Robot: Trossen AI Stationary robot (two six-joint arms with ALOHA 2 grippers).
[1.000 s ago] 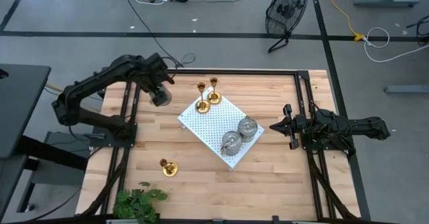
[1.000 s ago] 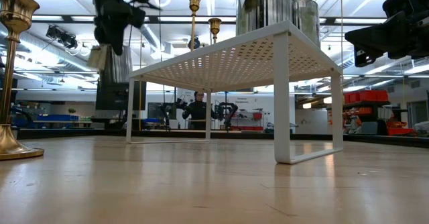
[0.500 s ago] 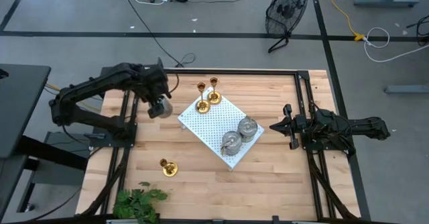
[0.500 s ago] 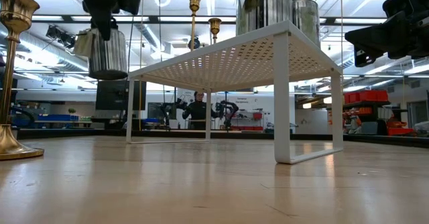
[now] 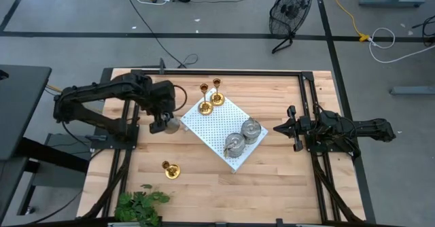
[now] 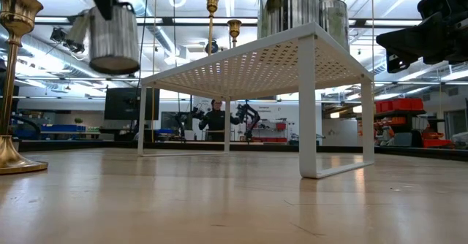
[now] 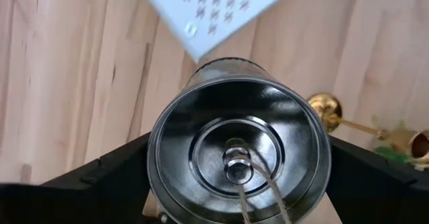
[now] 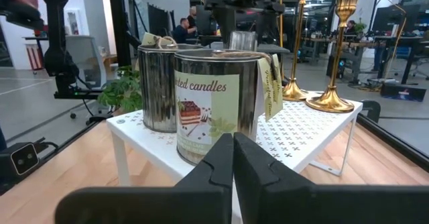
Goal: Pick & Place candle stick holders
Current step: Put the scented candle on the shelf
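Note:
My left gripper [image 5: 165, 124] is shut on a squat silver-grey candle stick holder [image 7: 238, 157], which hangs in the air [image 6: 113, 39] just off the left corner of the white perforated board [image 5: 216, 121]. Two more silver holders [image 5: 234, 144] [image 5: 251, 129] and two brass holders [image 5: 204, 107] [image 5: 217, 98] stand on the board. A third brass holder [image 5: 170, 170] stands by its round base on the table, near left. My right gripper [image 5: 282, 128] waits shut at the table's right side. My left gripper pinches the silver holder's round outer wall [image 7: 155, 158] between its two fingers [image 7: 100, 180], one on each side near the open rim. The fingers come from above, pointing steeply down. The holder hangs upright, open end up, lifted clear of the table.
The white board stands on legs [image 6: 308, 112] in the table's middle. A green plant [image 5: 139, 205] sits at the near left edge. Bare wood lies between the board and the near edge. A person stands in the room behind the table [image 6: 215, 120].
My left gripper has swung with the silver holder from the table's far left toward the near edge and the board's left corner, rolling about its own line. The holder has stayed upright and clear of the table.

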